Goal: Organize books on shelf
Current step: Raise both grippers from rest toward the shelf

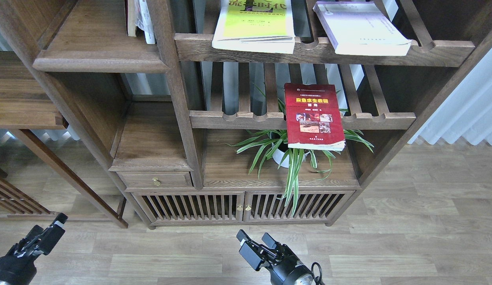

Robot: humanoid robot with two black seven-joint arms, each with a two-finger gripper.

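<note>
Head view shows three loose books, all well above and beyond both grippers. One red book [314, 116] lies on the middle slatted rack [372, 118], overhanging its front rail, up and right of the right gripper [256, 241]. One yellow-green book [254, 25] and one lavender-white book [359, 27] lie on the upper slatted rack [440, 53], higher still. The solid shelf [99, 59] sits far above the left gripper [52, 229], holding a few upright books [141, 19] at its right end. One potted plant [287, 156] stands under the red book, leaves spilling over the cabinet doors [242, 206]. Right gripper's fingers are spread apart; so are the left gripper's.
</note>
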